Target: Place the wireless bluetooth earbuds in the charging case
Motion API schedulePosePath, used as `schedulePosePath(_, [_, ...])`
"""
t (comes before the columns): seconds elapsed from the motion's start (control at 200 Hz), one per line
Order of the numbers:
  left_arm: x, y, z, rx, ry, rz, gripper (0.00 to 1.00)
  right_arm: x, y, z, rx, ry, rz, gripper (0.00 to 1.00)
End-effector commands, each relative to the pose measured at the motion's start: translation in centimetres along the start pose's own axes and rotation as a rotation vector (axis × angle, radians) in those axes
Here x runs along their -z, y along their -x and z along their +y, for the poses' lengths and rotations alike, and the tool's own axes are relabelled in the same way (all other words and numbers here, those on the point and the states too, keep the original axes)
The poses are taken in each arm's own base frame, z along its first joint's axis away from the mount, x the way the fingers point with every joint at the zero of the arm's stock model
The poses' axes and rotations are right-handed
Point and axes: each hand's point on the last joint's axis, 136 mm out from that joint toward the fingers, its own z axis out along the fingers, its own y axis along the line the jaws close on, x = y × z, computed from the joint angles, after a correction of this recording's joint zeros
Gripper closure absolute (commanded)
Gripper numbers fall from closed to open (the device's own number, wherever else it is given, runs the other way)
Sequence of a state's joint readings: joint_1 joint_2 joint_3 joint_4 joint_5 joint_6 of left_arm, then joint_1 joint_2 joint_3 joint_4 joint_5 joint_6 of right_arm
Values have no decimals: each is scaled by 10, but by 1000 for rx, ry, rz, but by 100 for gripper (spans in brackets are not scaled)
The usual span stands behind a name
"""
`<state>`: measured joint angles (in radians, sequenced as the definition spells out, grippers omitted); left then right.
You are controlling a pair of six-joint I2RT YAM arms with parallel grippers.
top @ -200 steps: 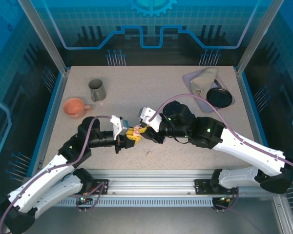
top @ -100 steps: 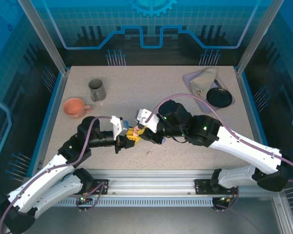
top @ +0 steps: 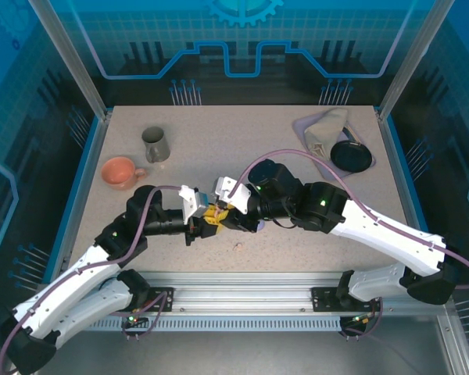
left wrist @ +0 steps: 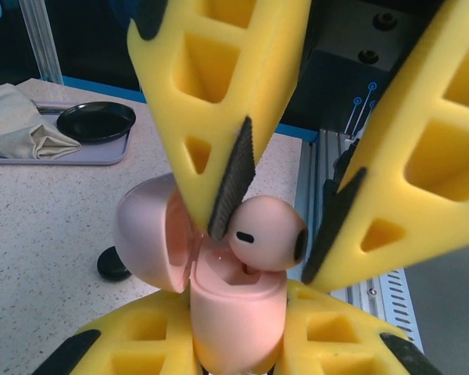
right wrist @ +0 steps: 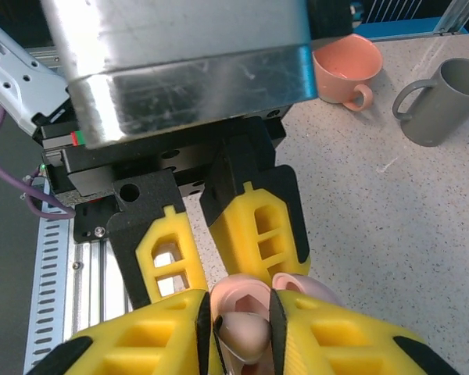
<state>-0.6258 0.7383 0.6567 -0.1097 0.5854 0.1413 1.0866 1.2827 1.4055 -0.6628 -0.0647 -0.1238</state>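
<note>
My left gripper (left wrist: pixel 238 316) is shut on the pinkish-beige charging case (left wrist: pixel 234 305), held upright with its lid (left wrist: pixel 144 234) swung open to the left. My right gripper (right wrist: pixel 242 336) is opening to release a pinkish-beige earbud (left wrist: pixel 266 233), which sits at the case's opening with its stem down in the slot. In the top view the two grippers meet at mid-table, the left gripper (top: pixel 205 219) touching the right gripper (top: pixel 227 214). Another tiny bud (top: pixel 237 247) lies on the table just in front of them. A small black object (left wrist: pixel 113 264) lies behind the case.
A pink cup (top: pixel 119 172) and a grey mug (top: pixel 155 144) stand at the back left. A tray (top: pixel 319 160) with a folded cloth (top: pixel 322 129) and a black dish (top: pixel 351 155) sits at the back right. The rail (top: pixel 242 297) runs along the near edge.
The right arm has moved a little left and its gripper has closed in on the left gripper, bringing the earbud onto the open case. The left arm has barely moved.
</note>
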Motion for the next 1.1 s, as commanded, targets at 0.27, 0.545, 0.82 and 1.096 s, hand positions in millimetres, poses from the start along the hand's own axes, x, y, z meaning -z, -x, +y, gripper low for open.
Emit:
schedulePosePath(0.27, [1, 16, -9, -57, -35, -38, 100, 39, 40, -10, -98, -22, -142, 41])
schedulePosePath(0.545, [2, 15, -3, -59, 4, -52, 100, 76, 29, -47, -275, -205, -166, 35])
schedulePosePath(0.82, [14, 11, 8, -76, 122, -88, 100, 84, -39, -67, -621, -344, -65, 37])
schedulePosePath(1.096, [32, 15, 1, -87, 159, -88, 100, 34, -125, -58, -1062, -410, 139, 39])
